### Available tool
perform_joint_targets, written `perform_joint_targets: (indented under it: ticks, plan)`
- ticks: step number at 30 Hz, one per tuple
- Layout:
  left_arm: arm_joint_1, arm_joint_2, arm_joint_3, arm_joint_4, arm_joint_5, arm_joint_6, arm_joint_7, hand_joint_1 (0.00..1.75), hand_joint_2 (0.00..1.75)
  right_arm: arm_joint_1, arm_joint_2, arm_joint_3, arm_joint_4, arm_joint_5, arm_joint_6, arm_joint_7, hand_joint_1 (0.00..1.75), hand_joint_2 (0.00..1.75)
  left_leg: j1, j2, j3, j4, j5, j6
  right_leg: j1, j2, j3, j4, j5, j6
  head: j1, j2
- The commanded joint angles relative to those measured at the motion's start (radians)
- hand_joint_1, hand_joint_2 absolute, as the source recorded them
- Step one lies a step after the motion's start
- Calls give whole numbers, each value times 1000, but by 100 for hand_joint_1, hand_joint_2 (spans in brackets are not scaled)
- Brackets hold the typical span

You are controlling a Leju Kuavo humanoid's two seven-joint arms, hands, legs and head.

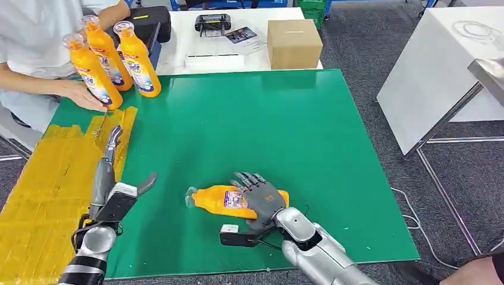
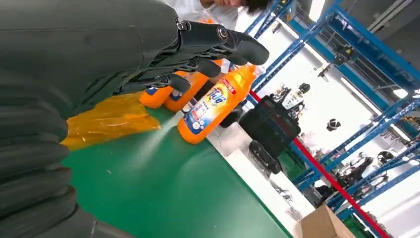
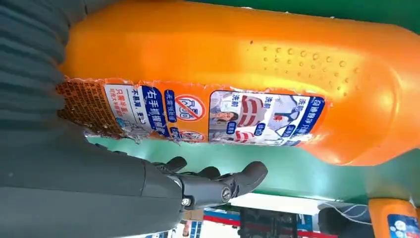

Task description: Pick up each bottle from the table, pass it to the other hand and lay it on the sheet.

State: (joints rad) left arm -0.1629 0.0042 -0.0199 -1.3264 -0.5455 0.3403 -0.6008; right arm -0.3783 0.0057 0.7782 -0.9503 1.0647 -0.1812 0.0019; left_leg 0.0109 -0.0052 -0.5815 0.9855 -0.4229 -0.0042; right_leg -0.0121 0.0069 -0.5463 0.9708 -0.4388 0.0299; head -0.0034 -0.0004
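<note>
An orange bottle (image 1: 220, 198) (image 3: 237, 64) lies on its side on the green table (image 1: 309, 154), its cap pointing left. My right hand (image 1: 261, 199) is spread over the bottle's rear part, and its fingers (image 3: 218, 183) reach past the bottle's far side with a strip of green showing between them and the bottle. My left hand (image 1: 110, 169) (image 2: 198, 59) is open and empty, with straight fingers over the edge of the yellow sheet (image 1: 47, 184) (image 2: 109, 119). Three more orange bottles (image 1: 138, 59) (image 2: 215, 106) stand upright at the far left corner.
A person's hand (image 1: 83, 94) rests against the nearest upright bottle (image 1: 92, 74). Behind the green table, a cardboard box (image 1: 293, 43) and a black device (image 1: 213, 24) sit on a white table. Another white table (image 1: 440, 65) stands to the right.
</note>
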Motion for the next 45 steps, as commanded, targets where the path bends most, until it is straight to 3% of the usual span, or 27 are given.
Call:
perform_joint_targets:
  ticks: [1, 17, 45]
  plan:
    - [5, -11, 32, -1, 2, 0, 4, 0, 175, 32, -61, -26, -76, 27, 0, 4, 0, 175, 0, -1, 1, 0, 0, 1, 0, -2, 2, -1, -1, -1, 0, 0]
    - [17, -11, 65, 0, 1, -1, 0, 0, 175, 86, -114, -19, -203, 28, 23, -26, 0, 175, 1, 0, 1, 0, -2, 1, 2, -2, 2, -1, -2, -1, 0, 0]
    - [6, -28, 62, 23, 6, -20, 7, 0, 175, 111, -103, -145, -80, 182, 9, 136, 0, 175, 0, -1, -2, -1, 0, 1, 0, -2, -1, -1, 0, 0, 0, 0]
